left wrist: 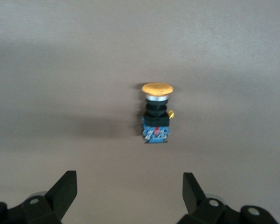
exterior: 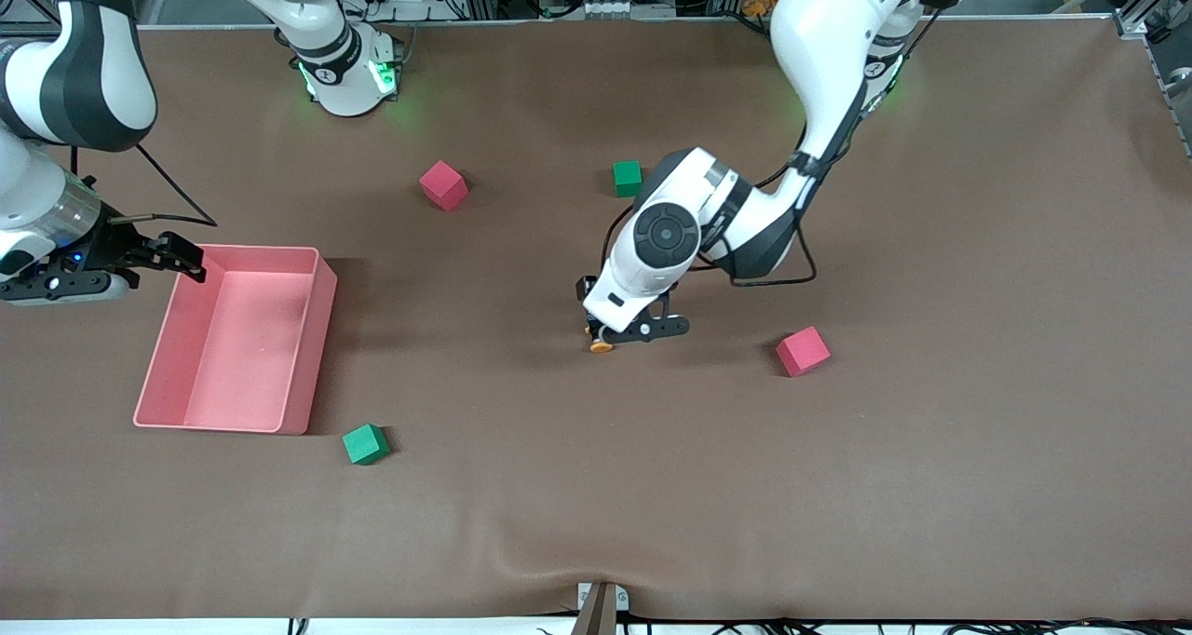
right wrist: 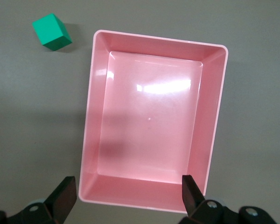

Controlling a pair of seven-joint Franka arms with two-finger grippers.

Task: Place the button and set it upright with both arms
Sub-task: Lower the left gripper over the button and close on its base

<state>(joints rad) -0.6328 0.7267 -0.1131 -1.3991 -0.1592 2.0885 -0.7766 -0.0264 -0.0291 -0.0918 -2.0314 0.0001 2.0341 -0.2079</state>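
The button (exterior: pixel 602 343) lies on the brown cloth near the table's middle, its orange cap toward the front camera. In the left wrist view the button (left wrist: pixel 157 112) shows an orange cap, a black body and a blue base. My left gripper (exterior: pixel 643 329) is well above the cloth near the button. In the left wrist view the gripper (left wrist: pixel 129 181) is open and empty, its fingers apart from the button. My right gripper (exterior: pixel 189 259) hangs open and empty (right wrist: pixel 129 185) over the pink tray's (exterior: pixel 320 311) edge and is moving.
The pink tray (right wrist: pixel 88 116) is empty, at the right arm's end. A green cube (exterior: pixel 365 444) lies nearer the front camera than the tray and shows in the right wrist view (right wrist: pixel 52 31). Another green cube (exterior: pixel 628 178) and two pink cubes (exterior: pixel 443 184) (exterior: pixel 803 350) lie around the button.
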